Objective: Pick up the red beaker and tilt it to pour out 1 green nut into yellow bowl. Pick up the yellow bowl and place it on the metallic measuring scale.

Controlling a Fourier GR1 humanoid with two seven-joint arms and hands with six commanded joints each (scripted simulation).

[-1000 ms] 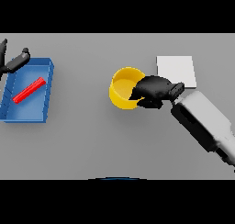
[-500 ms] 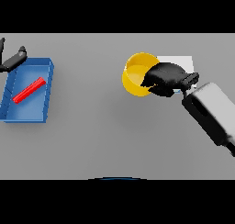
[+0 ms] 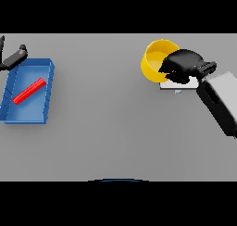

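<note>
Now the right hand [image 3: 184,65] grips the yellow bowl [image 3: 155,58], apparently above the scale [image 3: 172,85]; left hand [image 3: 13,58] relaxed.

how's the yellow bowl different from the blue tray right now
The yellow bowl is round, while the blue tray is a rectangle. The bowl is gripped by the right hand at its rim over the scale, while the tray lies flat on the table, with no hand holding it. The bowl looks tilted; the tray sits level and holds a red beaker. Both are open containers.
</note>
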